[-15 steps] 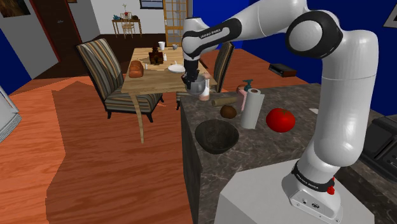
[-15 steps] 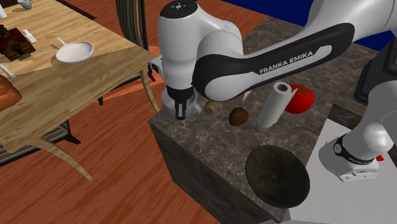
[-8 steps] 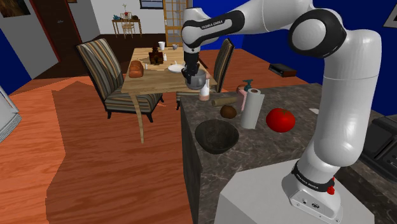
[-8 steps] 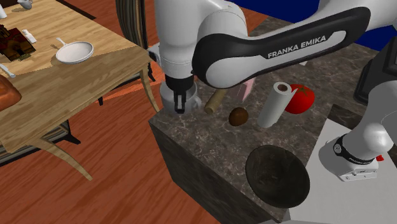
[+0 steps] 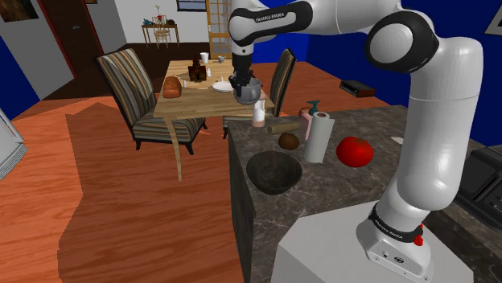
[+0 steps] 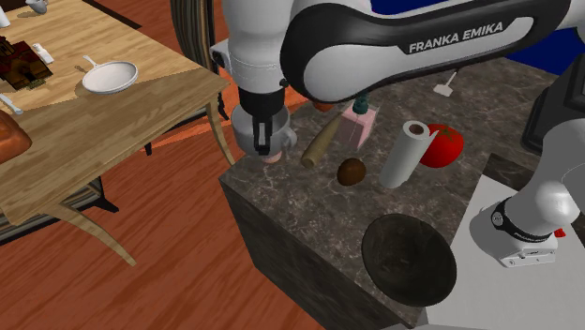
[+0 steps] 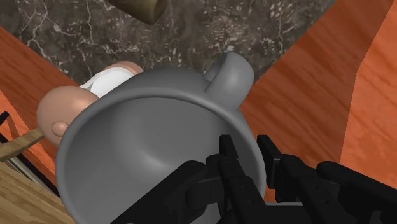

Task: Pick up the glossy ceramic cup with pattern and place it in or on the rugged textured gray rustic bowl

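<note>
A plain grey cup (image 5: pixel 252 92) with a handle hangs in the air above the far corner of the dark marbled counter (image 5: pixel 338 197). My gripper (image 5: pixel 244 81) is shut on its rim, with one finger inside the cup (image 7: pixel 146 153) and one outside, beside the handle. In the second exterior view the gripper (image 6: pixel 263 141) holds the cup (image 6: pixel 282 141) over the counter's corner (image 6: pixel 300 216). The dark rough bowl (image 5: pixel 274 172) stands empty near the counter's front edge, well away from the cup (image 6: pixel 409 257).
Under the cup stands a small white and pink bottle (image 5: pixel 258 117) (image 7: pixel 95 89). A brown cylinder (image 5: pixel 281 127), a brown ball (image 5: pixel 289 141), a pink dispenser (image 6: pixel 359 124), a paper towel roll (image 5: pixel 319 137) and a red tomato (image 5: pixel 354 151) crowd the counter. A wooden dining table (image 5: pixel 193 100) stands beyond.
The gripper has risen with the cup from just above the counter's corner to well above it. The small bottle beneath has come into sight.
</note>
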Robot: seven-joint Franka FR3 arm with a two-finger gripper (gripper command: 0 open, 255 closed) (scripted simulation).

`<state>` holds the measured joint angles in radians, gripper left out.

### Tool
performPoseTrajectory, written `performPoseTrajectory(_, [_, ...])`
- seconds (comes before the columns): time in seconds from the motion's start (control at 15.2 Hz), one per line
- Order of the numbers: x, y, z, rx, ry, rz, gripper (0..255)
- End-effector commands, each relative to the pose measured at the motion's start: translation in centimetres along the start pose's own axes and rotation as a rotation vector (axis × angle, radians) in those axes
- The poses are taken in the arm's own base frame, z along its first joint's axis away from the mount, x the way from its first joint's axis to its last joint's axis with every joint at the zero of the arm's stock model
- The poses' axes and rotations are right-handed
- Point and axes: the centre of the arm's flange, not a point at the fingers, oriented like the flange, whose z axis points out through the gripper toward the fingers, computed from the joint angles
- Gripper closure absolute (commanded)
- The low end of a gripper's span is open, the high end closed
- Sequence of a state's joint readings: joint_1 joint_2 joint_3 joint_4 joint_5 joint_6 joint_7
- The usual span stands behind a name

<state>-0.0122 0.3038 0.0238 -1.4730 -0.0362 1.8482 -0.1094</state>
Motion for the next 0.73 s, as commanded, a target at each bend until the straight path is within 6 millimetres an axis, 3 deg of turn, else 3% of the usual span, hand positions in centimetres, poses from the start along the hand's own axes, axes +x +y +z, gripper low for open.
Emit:
performPoseTrajectory(0.0, [0.0, 0.0, -0.7, 0.0, 0.001, 0.0, 255])
performPoseTrajectory(0.66, [-9.8, -8.5, -2.6, 0.0, 0.001, 0.0, 255])
